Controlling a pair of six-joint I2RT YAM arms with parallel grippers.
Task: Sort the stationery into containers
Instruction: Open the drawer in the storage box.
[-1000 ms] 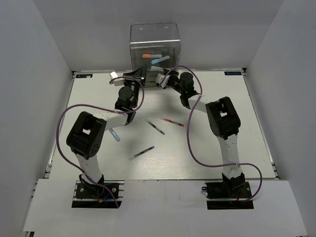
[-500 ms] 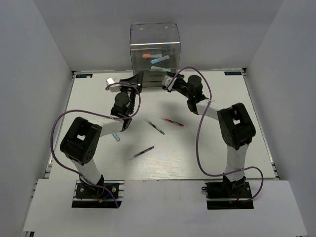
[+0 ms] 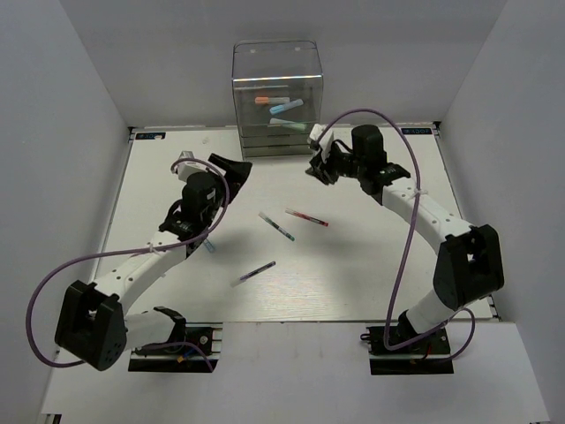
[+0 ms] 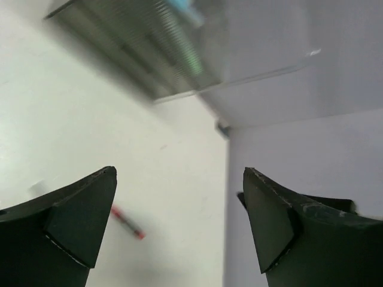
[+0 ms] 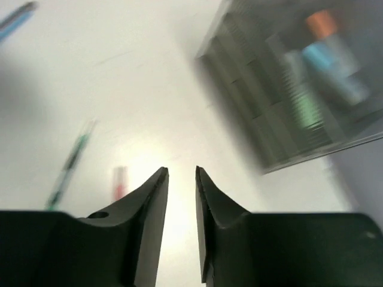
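Observation:
The clear plastic containers (image 3: 278,97) stand at the table's far edge, drawers flush, with orange-, blue- and green-capped markers showing inside. Loose stationery lies mid-table: a red pen (image 3: 306,217), a green-dark pen (image 3: 277,226), a dark pen (image 3: 257,271) and a light-blue-capped marker (image 3: 208,246) by the left arm. My left gripper (image 3: 227,168) hovers left of the box front, jaws wide open and empty (image 4: 179,171); the red pen (image 4: 127,222) shows blurred below it. My right gripper (image 3: 319,167) hovers right of the box front, open by a narrow gap, nothing between the fingers (image 5: 181,170).
White walls close in the table on the left, back and right. Purple cables loop along both arms. In the right wrist view the drawer box (image 5: 293,78) is at upper right, with the red pen (image 5: 119,182) and green-dark pen (image 5: 69,164) on the table to the left.
Both grippers have drawn back from the box front toward the table's middle. The left jaws have gone from nearly shut to wide open. The drawers still sit flush.

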